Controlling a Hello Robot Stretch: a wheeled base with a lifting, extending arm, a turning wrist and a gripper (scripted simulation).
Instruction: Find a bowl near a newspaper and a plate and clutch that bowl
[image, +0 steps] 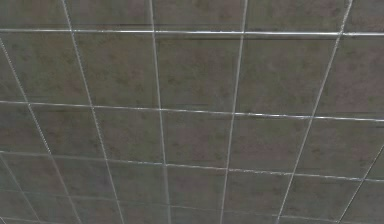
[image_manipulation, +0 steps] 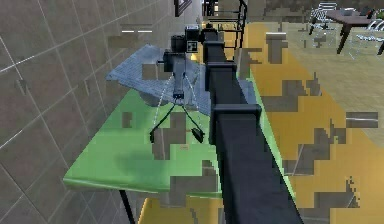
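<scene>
Gripper (image_manipulation: 177, 132) shows against the green table's (image_manipulation: 110, 165) middle; a blue-grey sheet (image_manipulation: 135, 68) covers the table's far end. The gripper holds nothing.

Wall tiles (image: 190, 120) are rendered mottled grey-brown, split by a grid of pale grout lines. Arm (image_manipulation: 240, 140) and gripper (image_manipulation: 178, 128) body are seen as black. Tabletop (image_manipulation: 105, 165) is shown bright green, with a blue-grey patch (image_manipulation: 135, 68) at its far end. Floor (image_manipulation: 320, 120) is coloured orange-yellow.
</scene>
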